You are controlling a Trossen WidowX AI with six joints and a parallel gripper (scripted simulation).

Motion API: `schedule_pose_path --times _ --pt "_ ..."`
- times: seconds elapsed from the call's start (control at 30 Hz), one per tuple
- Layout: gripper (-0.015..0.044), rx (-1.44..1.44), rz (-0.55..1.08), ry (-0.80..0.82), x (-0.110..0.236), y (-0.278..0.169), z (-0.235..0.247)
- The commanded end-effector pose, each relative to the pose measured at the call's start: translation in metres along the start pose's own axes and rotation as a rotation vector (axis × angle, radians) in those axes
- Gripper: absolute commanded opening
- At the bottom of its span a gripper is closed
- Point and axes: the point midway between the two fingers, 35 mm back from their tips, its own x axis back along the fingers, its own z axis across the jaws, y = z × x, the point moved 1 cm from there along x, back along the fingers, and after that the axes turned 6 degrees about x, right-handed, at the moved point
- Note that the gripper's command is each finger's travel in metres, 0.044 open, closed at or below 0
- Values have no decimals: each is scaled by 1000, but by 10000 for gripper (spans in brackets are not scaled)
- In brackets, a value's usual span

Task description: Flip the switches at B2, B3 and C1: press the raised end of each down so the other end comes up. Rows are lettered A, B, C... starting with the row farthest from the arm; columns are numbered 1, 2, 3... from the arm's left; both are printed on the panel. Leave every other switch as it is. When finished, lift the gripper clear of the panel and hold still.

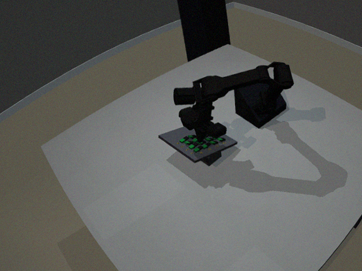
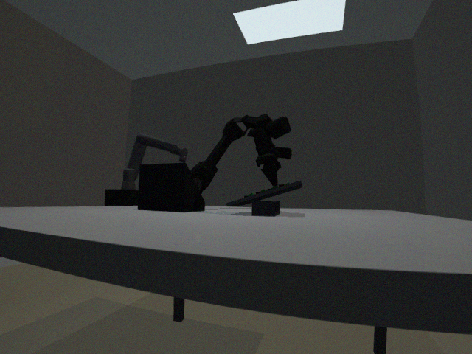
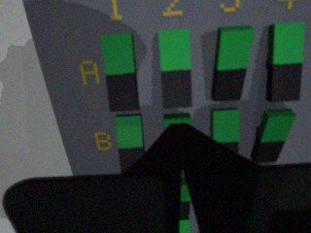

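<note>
Tilted grey panel [image 1: 172,137] propped on a dark block [image 2: 265,208] at mid worktop [image 1: 148,214]. Left to right in row B: switch B1 [image 3: 130,138] uncovered, fingers pressed together, gripping nothing, tip over switch B2 [image 3: 176,118], then B3 [image 3: 225,125] uncovered. C1 hidden behind the fingers.

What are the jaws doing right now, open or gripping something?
Gripper: jaws shut, holding nothing, tip over the B2 switch on the panel.
</note>
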Motion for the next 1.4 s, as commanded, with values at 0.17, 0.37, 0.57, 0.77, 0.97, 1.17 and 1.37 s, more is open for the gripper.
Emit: schedule_pose_path --times 0.17,0.37,0.57,0.77,0.97,1.17,1.37 --pt "0 -4 -2 3 -1 0 0" --pt "0 -4 -2 3 -2 0 0" --pt "0 -5 -25 -2 60 -3 0" --pt "0 -5 -25 -3 62 -17 -16" --pt "0 -5 -31 -4 54 -24 -24" --pt "0 -5 -52 -5 27 -24 -23" --pt "0 -4 -53 -4 16 -24 -23"
